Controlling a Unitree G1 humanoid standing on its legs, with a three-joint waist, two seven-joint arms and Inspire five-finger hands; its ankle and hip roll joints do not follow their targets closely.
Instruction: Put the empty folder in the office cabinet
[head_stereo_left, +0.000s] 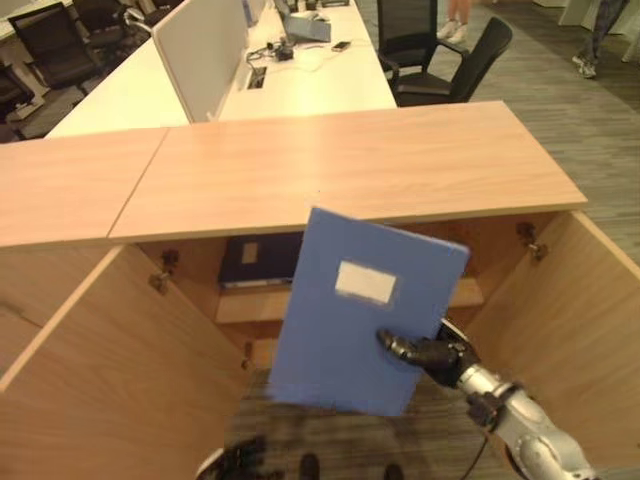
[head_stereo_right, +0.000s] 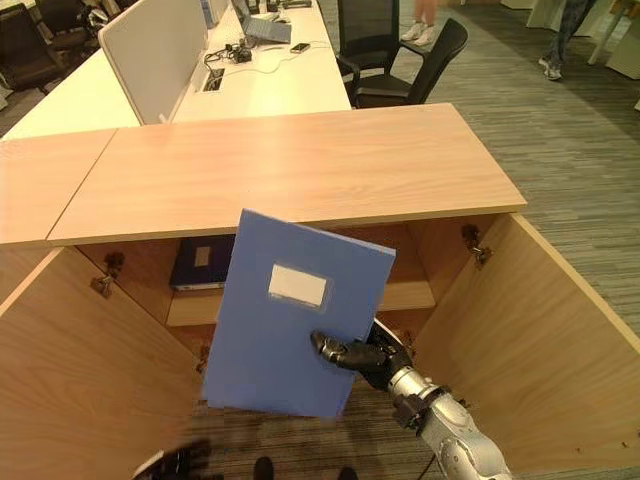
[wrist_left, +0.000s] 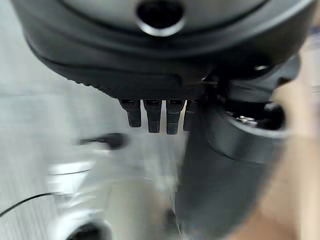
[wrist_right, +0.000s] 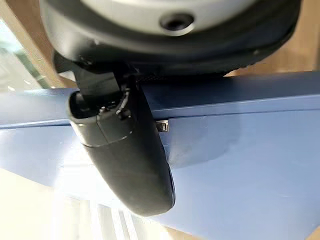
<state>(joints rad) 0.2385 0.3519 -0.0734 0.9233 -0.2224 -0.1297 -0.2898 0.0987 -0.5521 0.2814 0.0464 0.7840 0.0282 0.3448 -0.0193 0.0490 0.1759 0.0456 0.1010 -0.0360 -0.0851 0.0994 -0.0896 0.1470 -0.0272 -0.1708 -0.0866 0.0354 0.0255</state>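
Note:
My right hand (head_stereo_left: 432, 355) holds a blue folder (head_stereo_left: 355, 310) with a white label upright in front of the open wooden cabinet (head_stereo_left: 340, 170). The thumb lies across the folder's face and the fingers are behind it, pinching its lower right edge. In the right wrist view the thumb (wrist_right: 127, 160) presses on the blue folder (wrist_right: 240, 165). The folder stands before the cabinet's shelf (head_stereo_right: 410, 295), tilted a little. My left hand (wrist_left: 160, 117) hangs low with its fingers pointing down and relaxed, seen also at the bottom of the right eye view as the left hand (head_stereo_right: 175, 462).
A dark blue binder (head_stereo_left: 258, 260) lies flat on the shelf at the left. Both cabinet doors (head_stereo_left: 100, 370) stand open to either side. Behind the cabinet are white desks (head_stereo_left: 300, 80) with a divider and black office chairs (head_stereo_left: 450, 60). A person's feet (head_stereo_left: 585, 62) are far back right.

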